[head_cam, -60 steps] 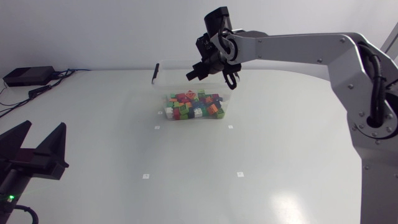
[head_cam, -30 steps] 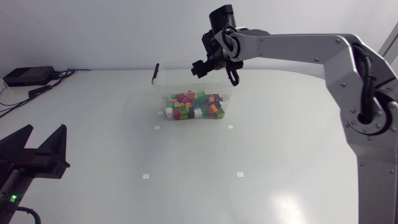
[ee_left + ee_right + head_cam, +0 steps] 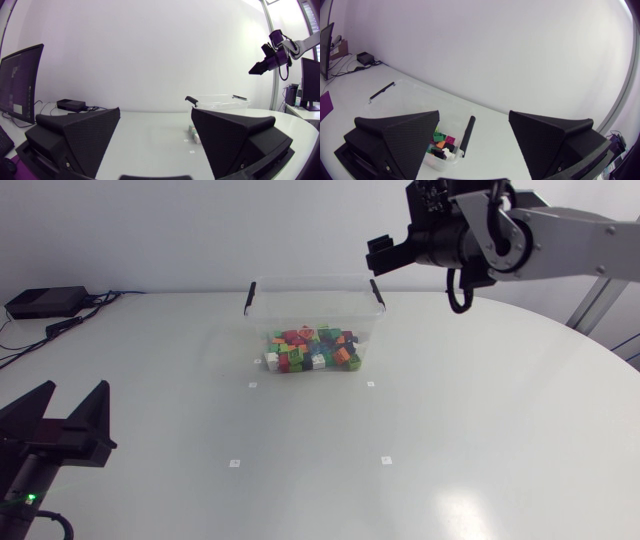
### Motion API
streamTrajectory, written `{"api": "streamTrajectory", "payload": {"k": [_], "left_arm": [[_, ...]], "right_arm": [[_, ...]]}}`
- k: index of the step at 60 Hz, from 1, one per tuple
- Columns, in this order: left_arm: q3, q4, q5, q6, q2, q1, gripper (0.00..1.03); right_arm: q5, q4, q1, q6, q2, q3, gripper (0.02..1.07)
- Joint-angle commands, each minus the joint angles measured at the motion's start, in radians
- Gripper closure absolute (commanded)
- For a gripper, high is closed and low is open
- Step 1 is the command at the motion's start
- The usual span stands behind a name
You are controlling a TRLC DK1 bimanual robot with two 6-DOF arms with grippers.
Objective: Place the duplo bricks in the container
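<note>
Pulling back is the news here: a second ago my right jaws hung low over the far rim of the container [image 3: 300, 305], and now the right arm [image 3: 560, 220] has carried them high and off toward 1 o'clock, clear of it. They are spread wide with nothing between them (the right wrist view looks down past them onto one end of the bin).

The container stands at 12 o'clock on the table [image 3: 450, 440], and the duplo bricks [image 3: 312, 350] lie in one heap on its floor. The heap looks the same as before, and I see no brick loose on the table. I take that to mean the last drop is done and the job is at or near its end.

My left jaws sit parked at 8 o'clock, wide apart and empty too.

As for print, I can read nothing on the container or the bricks, and the little white markers [image 3: 252, 385] on the table look blank from here.
</note>
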Motion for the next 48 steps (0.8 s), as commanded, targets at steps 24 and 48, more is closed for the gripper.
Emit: {"api": "streamTrajectory", "payload": {"k": [24,48], "left_arm": [[-0.033,-0.021,-0.003,0.033,-0.010,-0.080,0.04],[-0.033,-0.080,-0.005,0.057,-0.010,-0.072,0.04]], "right_arm": [[0.145,0.235,-0.053,-0.065,-0.401,-0.530,0.06],[0.145,0.211,-0.137,-0.132,-0.705,-0.705,0.06]]}}
